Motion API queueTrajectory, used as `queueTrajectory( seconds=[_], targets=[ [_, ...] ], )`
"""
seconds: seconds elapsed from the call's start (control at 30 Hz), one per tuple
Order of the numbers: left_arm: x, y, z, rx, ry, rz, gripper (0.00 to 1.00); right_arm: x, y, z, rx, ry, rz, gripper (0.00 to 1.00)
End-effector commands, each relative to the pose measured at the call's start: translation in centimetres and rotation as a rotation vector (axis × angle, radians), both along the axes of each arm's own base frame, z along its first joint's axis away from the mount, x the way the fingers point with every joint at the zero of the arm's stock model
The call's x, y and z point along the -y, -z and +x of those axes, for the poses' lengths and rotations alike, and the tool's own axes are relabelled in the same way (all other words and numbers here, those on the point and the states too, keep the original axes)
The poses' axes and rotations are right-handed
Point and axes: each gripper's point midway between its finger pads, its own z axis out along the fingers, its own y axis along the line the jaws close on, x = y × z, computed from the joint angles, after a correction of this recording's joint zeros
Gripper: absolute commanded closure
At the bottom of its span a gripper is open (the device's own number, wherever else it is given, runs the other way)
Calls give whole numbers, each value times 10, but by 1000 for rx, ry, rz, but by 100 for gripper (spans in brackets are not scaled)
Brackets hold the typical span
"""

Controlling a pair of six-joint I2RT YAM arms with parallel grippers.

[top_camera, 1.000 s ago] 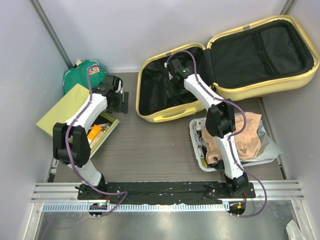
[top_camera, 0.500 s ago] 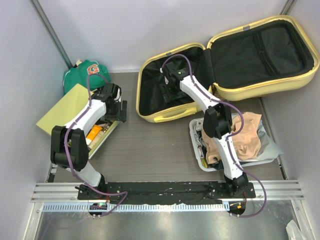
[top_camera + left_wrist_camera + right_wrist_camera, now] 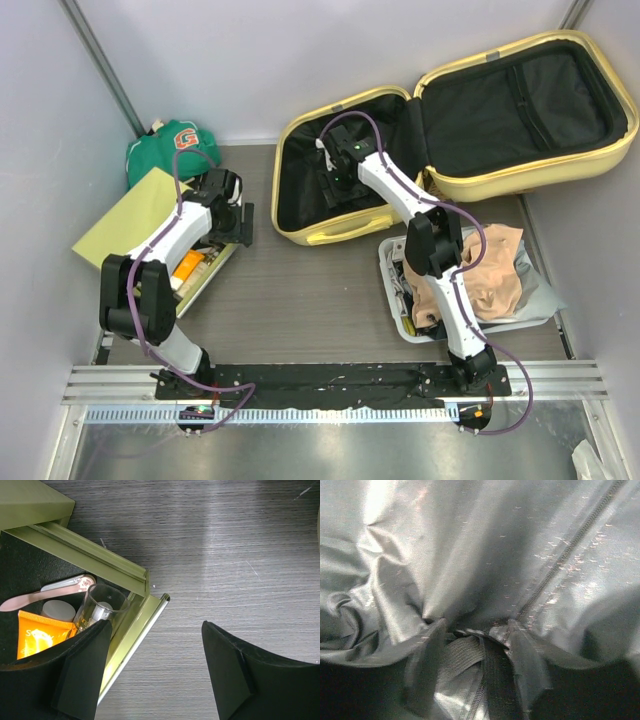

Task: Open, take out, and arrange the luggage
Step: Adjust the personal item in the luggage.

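Pale yellow hard-shell suitcase (image 3: 520, 178) lies open at 1 o'clock, lid back, black fabric lining (image 3: 470, 555) showing. Flat yellow-green box (image 3: 130, 215) at 9 o'clock, lid open. Right gripper (image 3: 472, 630) inside suitcase's 9 o'clock half, fingers apart, sunk in lining, ribbed strap (image 3: 462, 657) between them; clamped or not, cannot tell. Left gripper (image 3: 156, 630) spread wide, empty, over wood-grain table (image 3: 225, 555) beside box corner. Clear glass (image 3: 102, 605), orange tube (image 3: 37, 632) in box.
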Motion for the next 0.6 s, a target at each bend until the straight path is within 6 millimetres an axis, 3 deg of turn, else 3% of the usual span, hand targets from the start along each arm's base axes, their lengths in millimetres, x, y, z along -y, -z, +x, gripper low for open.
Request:
queueTrajectory(
  seconds=[0.0,0.13,0.27,0.37,0.4,0.47,0.5,0.57],
  targets=[
    [-2,-19,7,71,-9,-7,22,-9,21,-32,-111,-85,-28,47],
    [-3,-19,7,74,-10,1,22,-5,22,-33,-114,-54,-48,69],
    [-3,-19,7,80,-13,-1,22,3,-11,-10,-4,52,-44,99],
    [-3,-18,7,87,-29,-6,22,15,-54,12,117,178,2,99],
    [-3,-19,7,92,-35,-9,22,19,-77,18,165,211,35,99],
    [-3,-18,7,95,-44,-16,22,29,-101,35,221,314,137,99],
    [-2,-18,8,99,-46,-17,22,32,-123,38,254,349,197,99],
    [-1,-18,8,101,-50,-21,22,40,-133,49,257,420,314,99]
  ],
)
